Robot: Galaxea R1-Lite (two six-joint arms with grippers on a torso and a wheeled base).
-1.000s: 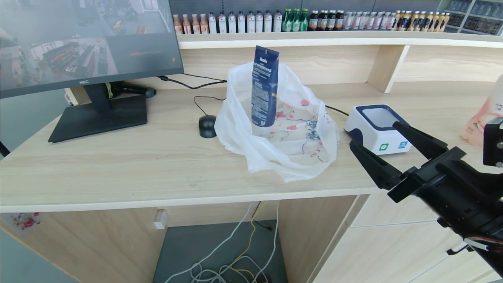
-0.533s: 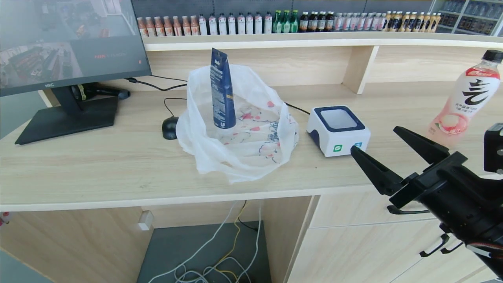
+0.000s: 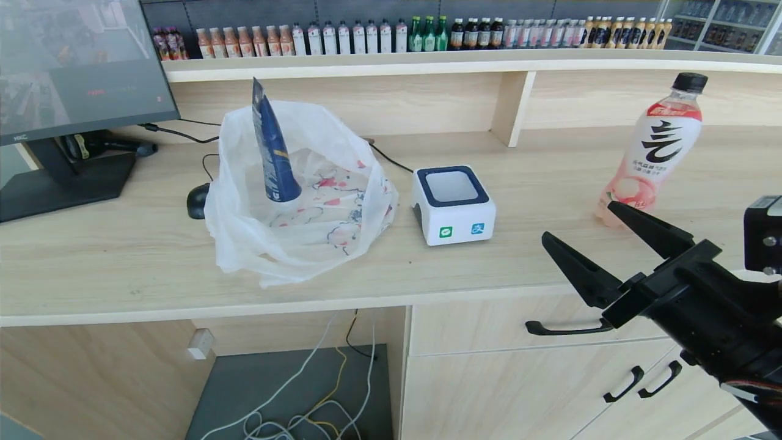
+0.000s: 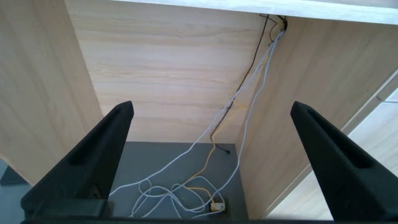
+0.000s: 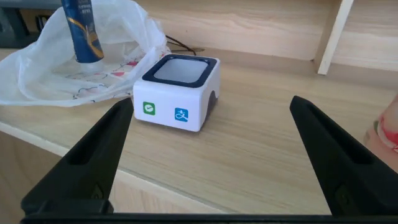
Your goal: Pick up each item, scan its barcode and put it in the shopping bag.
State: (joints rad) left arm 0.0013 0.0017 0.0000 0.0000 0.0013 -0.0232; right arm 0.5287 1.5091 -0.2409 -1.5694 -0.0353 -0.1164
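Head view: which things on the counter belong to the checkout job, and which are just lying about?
Job: pink drink bottle, scanner, shopping bag, blue tube standing in it.
Lying about: monitor, mouse, shelf bottles.

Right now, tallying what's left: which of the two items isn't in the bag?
The pink bottle, upright on the counter; the blue tube stands inside the bag.

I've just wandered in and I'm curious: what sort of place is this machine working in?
Most likely a shop checkout: a scanner sits on the wooden counter beside a plastic shopping bag, and rows of drink bottles line the shelf behind.
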